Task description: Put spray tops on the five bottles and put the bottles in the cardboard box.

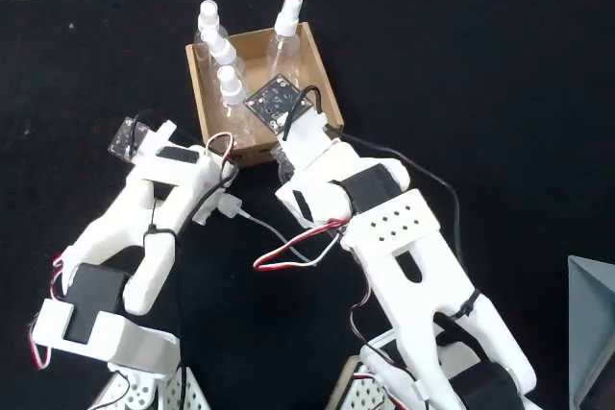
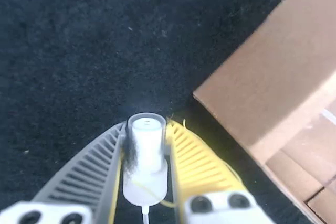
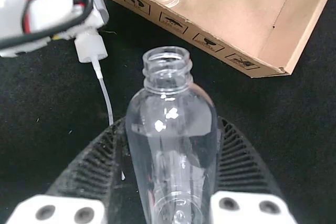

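Clamps right gripper [image 3: 173, 129] on clear open-necked bottle [image 3: 173, 103], just short of the cardboard box [image 1: 252, 45] near wall | pinches spray top [image 2: 146, 156] tight in left gripper [image 2: 147, 129], dip tube trailing just beside that bottle's neck, contact unclear | farther back, shows four topped bottles [image 1: 229, 84] standing inside the cardboard box

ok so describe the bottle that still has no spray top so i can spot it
Find the cardboard box at the far middle of the black table. Just outside its near wall, the right end effector grips a clear bottle. Unlike the four capped bottles in the box, its neck is open.
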Controlling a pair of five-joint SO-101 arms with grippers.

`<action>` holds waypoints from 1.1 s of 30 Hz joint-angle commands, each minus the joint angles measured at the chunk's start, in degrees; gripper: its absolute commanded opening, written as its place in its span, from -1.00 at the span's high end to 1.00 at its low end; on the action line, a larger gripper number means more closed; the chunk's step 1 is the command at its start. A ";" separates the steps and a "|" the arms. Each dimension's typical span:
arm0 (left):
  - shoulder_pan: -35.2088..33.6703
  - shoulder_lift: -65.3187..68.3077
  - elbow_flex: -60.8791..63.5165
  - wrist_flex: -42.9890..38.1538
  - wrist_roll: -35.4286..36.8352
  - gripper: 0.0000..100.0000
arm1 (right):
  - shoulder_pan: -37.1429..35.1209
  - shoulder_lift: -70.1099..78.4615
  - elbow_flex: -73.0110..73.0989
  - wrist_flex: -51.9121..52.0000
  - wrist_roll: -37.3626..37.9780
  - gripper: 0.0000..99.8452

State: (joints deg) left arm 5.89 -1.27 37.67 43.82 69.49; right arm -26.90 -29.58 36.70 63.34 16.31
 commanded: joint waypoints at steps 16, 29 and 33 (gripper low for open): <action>-4.35 -3.08 -8.40 13.54 -0.09 0.94 | 1.49 -2.95 -0.31 -1.23 0.62 0.72; -8.31 -19.60 -1.63 14.33 -3.08 0.94 | 1.41 -2.95 -0.31 -1.32 0.62 0.72; -9.27 -23.38 0.04 14.24 -3.16 0.94 | 1.41 -3.12 -0.22 -1.32 0.62 0.72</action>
State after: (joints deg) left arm -2.02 -18.86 37.49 58.86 67.38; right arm -26.90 -29.58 36.70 63.34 16.31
